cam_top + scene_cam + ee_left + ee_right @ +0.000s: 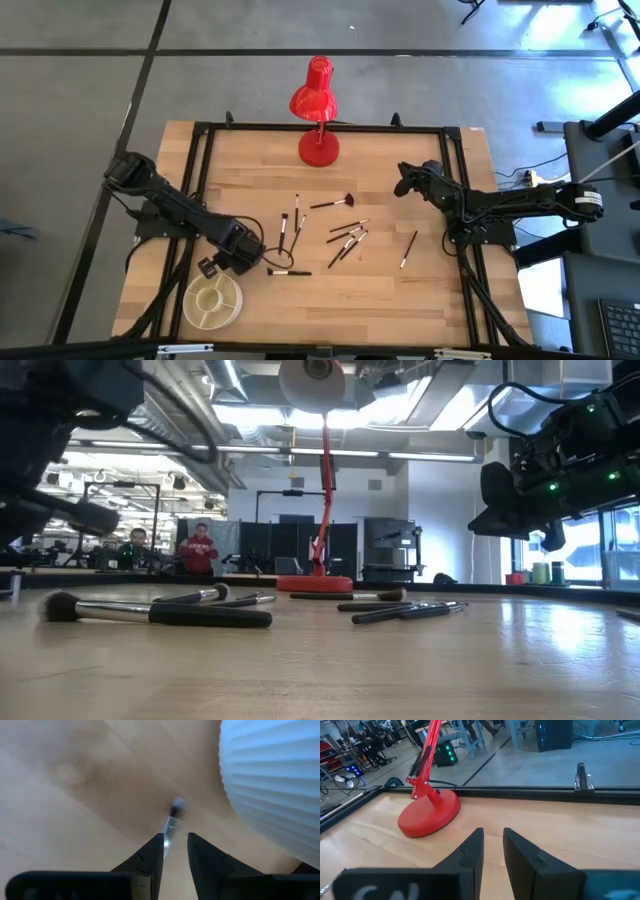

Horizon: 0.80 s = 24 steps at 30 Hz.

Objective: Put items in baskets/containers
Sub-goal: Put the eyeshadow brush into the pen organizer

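My left gripper hangs over the table's near left part, just beyond the round cream dish, and is part open, holding nothing. The dish's ribbed outer wall fills one side of the left wrist view. Several dark-handled brushes lie flat on the wood mid-table. One lies close to the left gripper, and a single one lies farther right. The low view shows them lying flat. My right gripper waits, part open, above the far right part of the table. A thin brush lies beneath my left gripper's two parted fingers, which come from above and point down. The silver ferrule and dark bristle tip show past the fingertips on the table. The brush lies on the wood, beside the dish's wall.
A red desk lamp stands at the table's far middle, its round base on the wood and its shade above. The base also shows ahead of my right gripper. A black frame rail runs along the table's edges. People sit far behind.
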Tool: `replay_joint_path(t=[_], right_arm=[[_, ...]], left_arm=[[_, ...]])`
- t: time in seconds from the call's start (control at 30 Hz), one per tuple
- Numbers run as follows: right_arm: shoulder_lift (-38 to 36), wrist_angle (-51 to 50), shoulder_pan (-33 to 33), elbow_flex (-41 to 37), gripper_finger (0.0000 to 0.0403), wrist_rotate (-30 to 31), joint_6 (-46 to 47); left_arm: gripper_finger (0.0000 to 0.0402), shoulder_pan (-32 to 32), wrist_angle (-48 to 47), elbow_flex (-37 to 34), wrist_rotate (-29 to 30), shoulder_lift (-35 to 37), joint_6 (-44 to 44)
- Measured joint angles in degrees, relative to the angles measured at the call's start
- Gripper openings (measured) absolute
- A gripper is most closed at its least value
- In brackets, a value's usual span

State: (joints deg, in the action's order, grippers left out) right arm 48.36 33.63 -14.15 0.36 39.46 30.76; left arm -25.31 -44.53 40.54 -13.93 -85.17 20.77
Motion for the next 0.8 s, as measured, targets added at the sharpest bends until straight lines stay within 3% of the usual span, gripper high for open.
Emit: replay_joint_path(t=[0.37,0.57,0.73,0.8], right_arm=[[0.0,0.0,0.0,0.0,0.0074,0.0,0.5],[0.0,0.4,0.0,0.0,0.0074,-0.5,1.2],[0.0,0.8,0.0,0.0,0.0074,-0.7,1.1],[0.0,0.8,0.0,0.0,0.0074,-0.7,1.1]], left_arm=[[0.0058,-1.7,1.5,-0.7,5.6,-2.7,0.1],[0.0011,1.6,1.9,-0.9,5.4,-2.8,0.4],[0.0016,3.6,2.2,-0.9,6.0,-1.7,0.7],[0.0017,5.1,1.5,-0.9,9.0,-0.3,-0.5]])
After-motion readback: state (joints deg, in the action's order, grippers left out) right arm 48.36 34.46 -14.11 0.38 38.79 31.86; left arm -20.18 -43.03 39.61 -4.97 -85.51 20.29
